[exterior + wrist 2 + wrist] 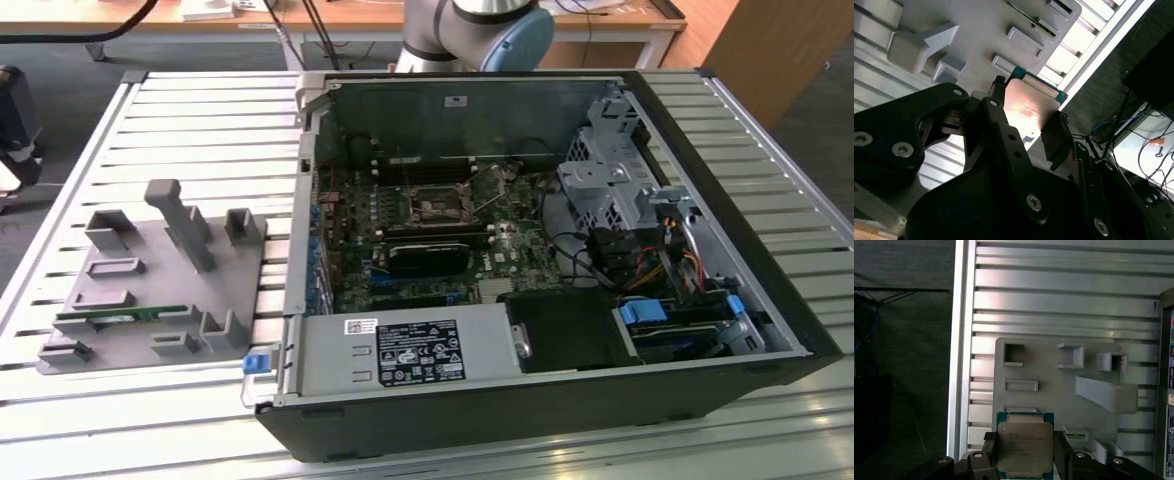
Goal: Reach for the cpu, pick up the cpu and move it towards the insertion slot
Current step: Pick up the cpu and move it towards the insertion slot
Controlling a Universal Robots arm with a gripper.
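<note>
1. Gripper (1025,449), black, two fingers (990,449): nearest item in both wrist views. Jaws are closed down to the chip's width, one pad on each of two opposite edges, clamping the cpu.
2. Cpu (1025,445), square, silver top, green rim: held flat between the pads, top face toward the first wrist camera. The edge grip is judged to keep the pads off both faces and hold the chip level.
3. Tray (1054,390), grey plastic with raised recesses: lies beneath the held chip, which looks lifted clear of it. It sits on the slatted table (200,120), at the exterior view's left of the computer case (534,420).
4. Memory stick (114,317), narrow, green: rests in a recess at the tray's near edge.
5. Insertion slot (438,205), dark square in a metal frame, on the green board (514,262): inside the open case, toward its far side, well apart from the tray. Pick-up is judged done.
</note>
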